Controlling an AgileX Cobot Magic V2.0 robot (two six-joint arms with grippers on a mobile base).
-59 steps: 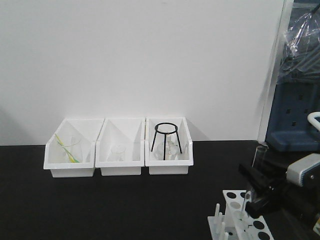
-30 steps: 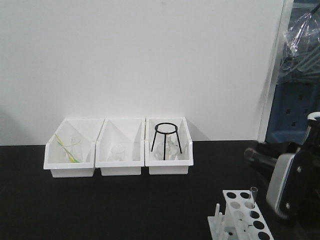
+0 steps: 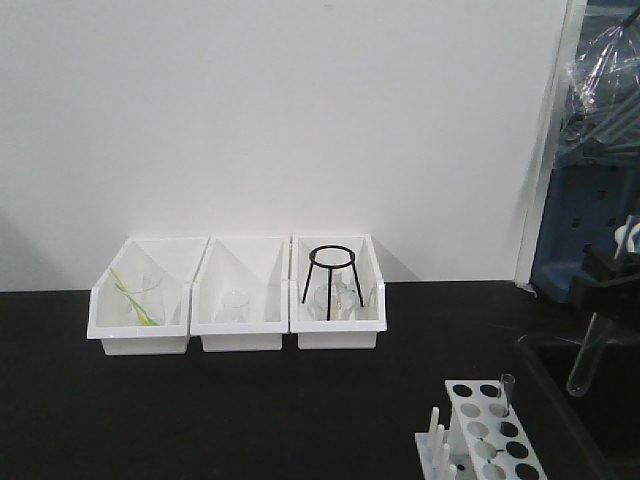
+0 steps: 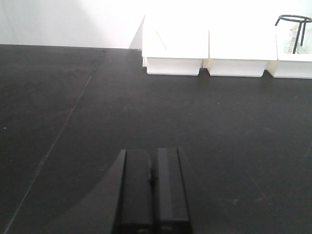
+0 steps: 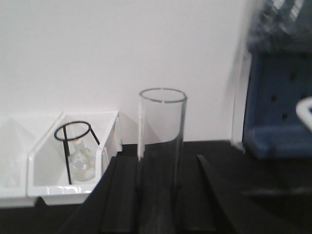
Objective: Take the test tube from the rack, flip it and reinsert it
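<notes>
One test tube [image 3: 587, 352] is out of the rack [image 3: 480, 425], round end down at the frame's right edge, right fingers [image 5: 121, 195] clamped on it. Left fingers [image 4: 139, 195] together. I judge reinsertion remains.

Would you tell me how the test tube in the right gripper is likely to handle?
Probably fragile: the test tube looks like thin clear glass. Likely slippery in the right gripper, being smooth. Laid on the table, its round body would probably roll.
</notes>
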